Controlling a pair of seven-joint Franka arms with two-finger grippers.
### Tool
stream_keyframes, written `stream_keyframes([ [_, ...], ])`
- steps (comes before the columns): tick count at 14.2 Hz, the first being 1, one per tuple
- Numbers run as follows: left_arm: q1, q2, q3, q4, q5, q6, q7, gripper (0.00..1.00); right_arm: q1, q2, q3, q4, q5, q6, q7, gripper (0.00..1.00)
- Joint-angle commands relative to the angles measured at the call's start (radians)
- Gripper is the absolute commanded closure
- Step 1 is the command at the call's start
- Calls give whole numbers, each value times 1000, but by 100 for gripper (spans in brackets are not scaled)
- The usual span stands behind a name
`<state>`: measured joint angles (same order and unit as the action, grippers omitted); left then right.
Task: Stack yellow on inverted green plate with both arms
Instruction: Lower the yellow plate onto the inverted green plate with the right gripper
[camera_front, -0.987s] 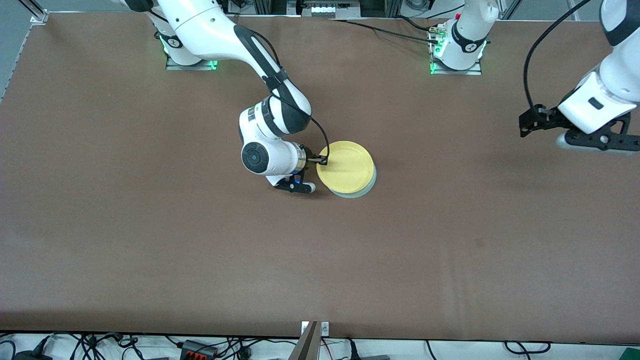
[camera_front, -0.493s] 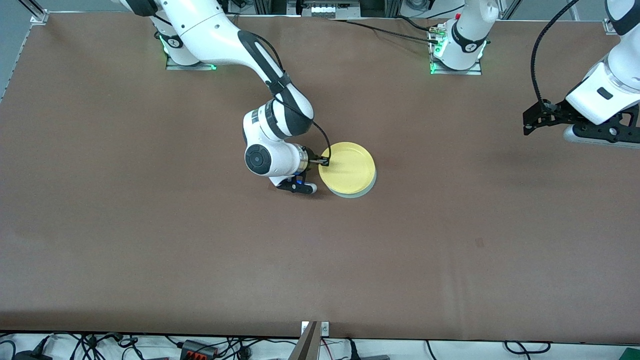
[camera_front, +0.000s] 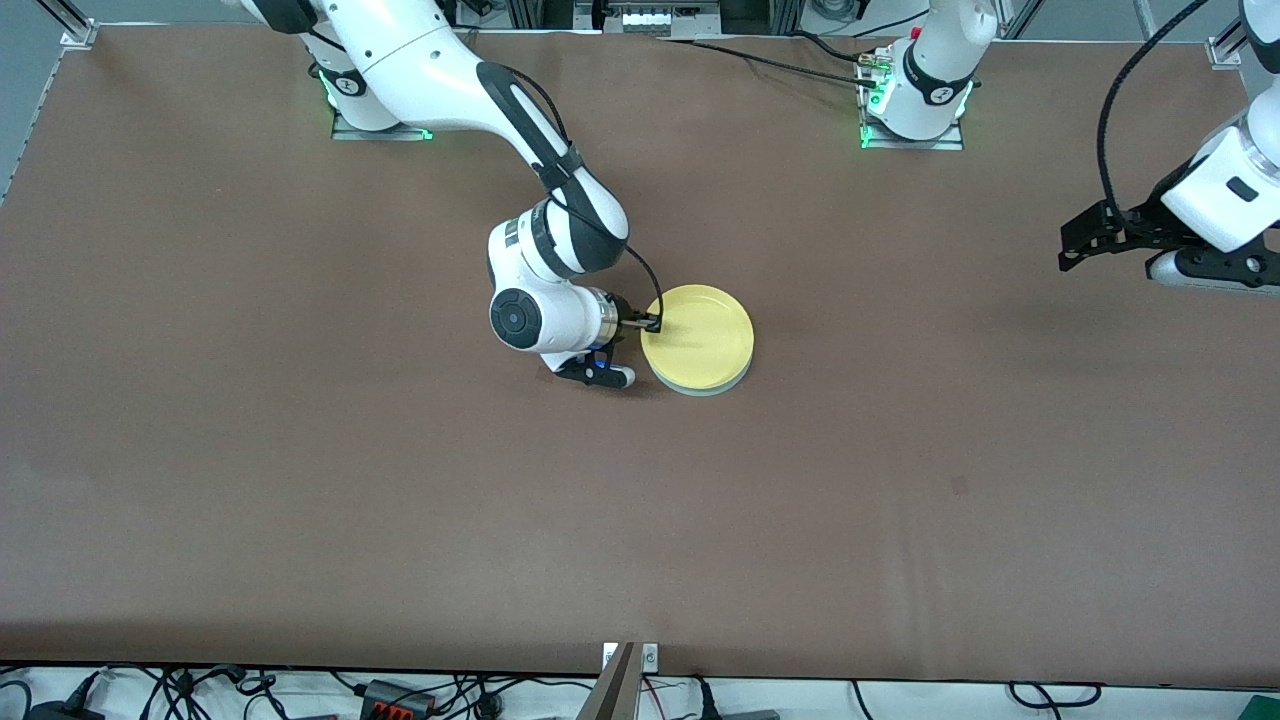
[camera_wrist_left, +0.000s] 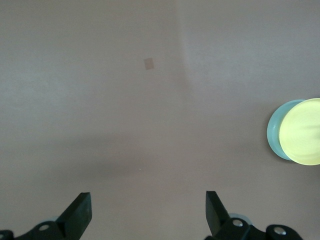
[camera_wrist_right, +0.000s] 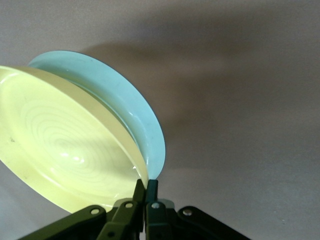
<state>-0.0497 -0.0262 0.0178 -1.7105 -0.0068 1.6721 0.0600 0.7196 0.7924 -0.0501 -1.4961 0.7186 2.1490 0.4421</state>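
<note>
The pale-yellow plate (camera_front: 700, 335) lies right side up over the mint-green plate (camera_front: 716, 389), which shows only as a thin crescent along the edge nearer the front camera. My right gripper (camera_front: 652, 322) is shut on the yellow plate's rim at the side toward the right arm's end of the table. In the right wrist view its fingertips (camera_wrist_right: 145, 185) pinch the yellow rim (camera_wrist_right: 65, 145), with the green plate (camera_wrist_right: 125, 100) just under it. My left gripper (camera_front: 1068, 248) hangs open and empty over the left arm's end of the table. The left wrist view shows its wide-open fingers (camera_wrist_left: 147, 200) and both plates (camera_wrist_left: 302, 132) far off.
Brown table cover (camera_front: 400, 500) all around the plates. The two arm bases (camera_front: 915, 110) stand along the table's edge farthest from the front camera. A small dark mark (camera_front: 958, 486) lies on the cover. Cables run below the edge nearest the camera.
The right gripper has nudged the yellow plate a little toward the left arm's end, leaving less green showing. The left arm has drawn farther out toward its end of the table.
</note>
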Motion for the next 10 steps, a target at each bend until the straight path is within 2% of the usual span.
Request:
stream_keyframes([
  [1,36,-26,-33,-14,-13,-11,17,0,8,10,6,16,18,9,9,100],
  [7,36,-21,-48,-6,-15,-29,7,0,6,22,4,16,15,9,-6,100],
  [8,36,-23,-48,-6,-15,-29,7,0,6,22,3,16,15,9,-9,93],
  [9,36,-23,-48,-6,-13,-29,7,0,-2,21,3,17,18,8,6,41],
  [10,34,-21,-50,-5,-13,-29,7,0,-3,15,3,17,19,8,18,0],
])
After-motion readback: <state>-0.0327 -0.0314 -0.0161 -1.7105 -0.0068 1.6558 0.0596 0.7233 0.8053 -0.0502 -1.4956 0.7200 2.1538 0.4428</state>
